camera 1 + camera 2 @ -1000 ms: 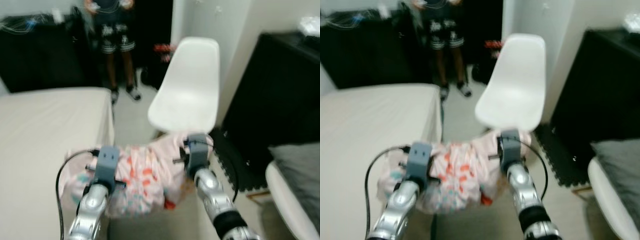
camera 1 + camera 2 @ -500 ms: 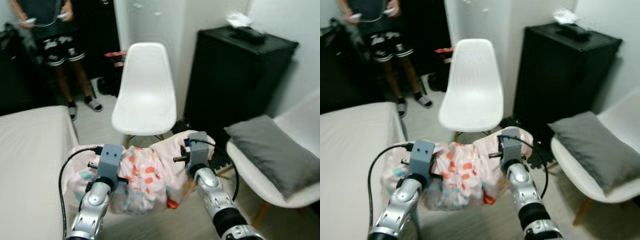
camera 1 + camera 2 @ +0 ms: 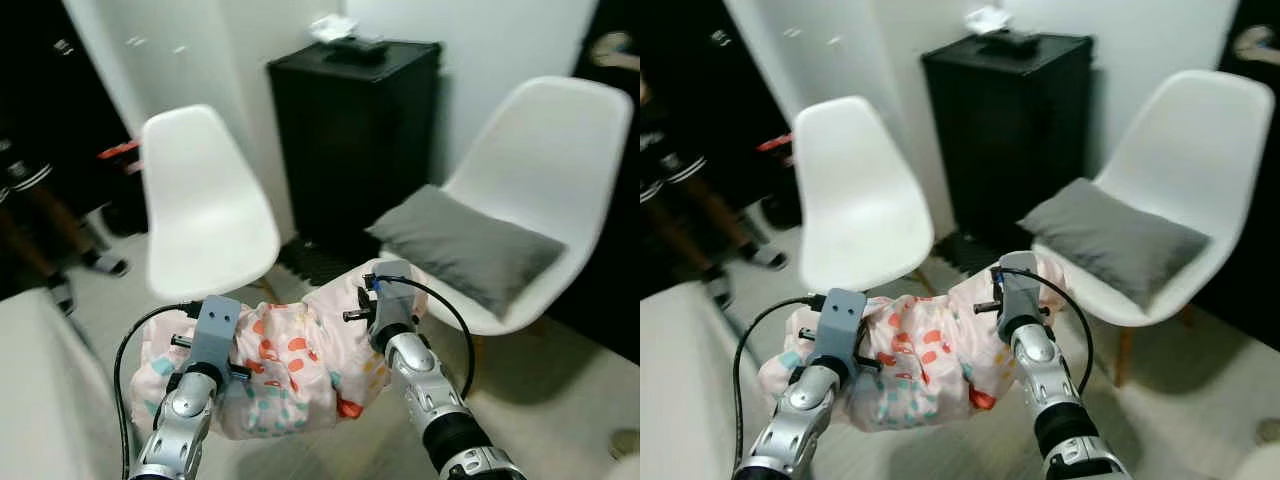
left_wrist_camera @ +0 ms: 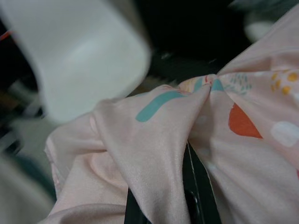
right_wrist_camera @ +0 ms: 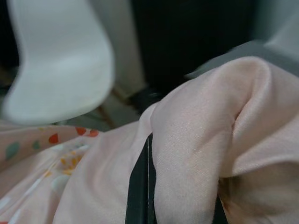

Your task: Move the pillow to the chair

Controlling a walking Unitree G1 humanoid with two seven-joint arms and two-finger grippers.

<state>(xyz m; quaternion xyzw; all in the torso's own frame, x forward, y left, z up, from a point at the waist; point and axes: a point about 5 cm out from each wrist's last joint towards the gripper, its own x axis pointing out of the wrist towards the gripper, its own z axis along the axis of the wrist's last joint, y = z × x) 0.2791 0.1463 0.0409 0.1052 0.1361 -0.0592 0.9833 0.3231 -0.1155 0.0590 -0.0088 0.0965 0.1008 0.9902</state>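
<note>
Chairs first, since they're the biggest things around: an empty white chair [image 3: 205, 205] sits ahead and to the left of the grippers, and a second white chair [image 3: 540, 160] ahead and to the right already has a gray cushion [image 3: 465, 245] on its seat. A black cabinet [image 3: 350, 130] stands between them against the wall, further out. Someone's legs [image 3: 40, 215] are off at the far left, well away from the arms.

Now the pillow [image 3: 290, 365]. It's pink with orange and teal blotches, and it hangs in the air between the two grippers, sagging in the middle and bunching at both ends. So it's soft, floppy and probably light; no breakage worries, but the fabric looks smooth enough that a thin pinch could slide out. Grabbing a fat fold at each end, like it's held now, seems the sensible hold, since one-ended it would just droop.

Left gripper [image 4: 189, 163] is clamped on a gathered fold of the pillow's left end; in the left wrist view the cloth wraps right over a black finger [image 4: 198, 186]. Right gripper [image 5: 149, 177] is likewise pinched on the right end, fabric puffed up over a finger [image 5: 139, 186].

Both arms reach forward at about the same height, forearms roughly parallel, wrists level, pillow slung across the front of the robot, low and short of either seat.
</note>
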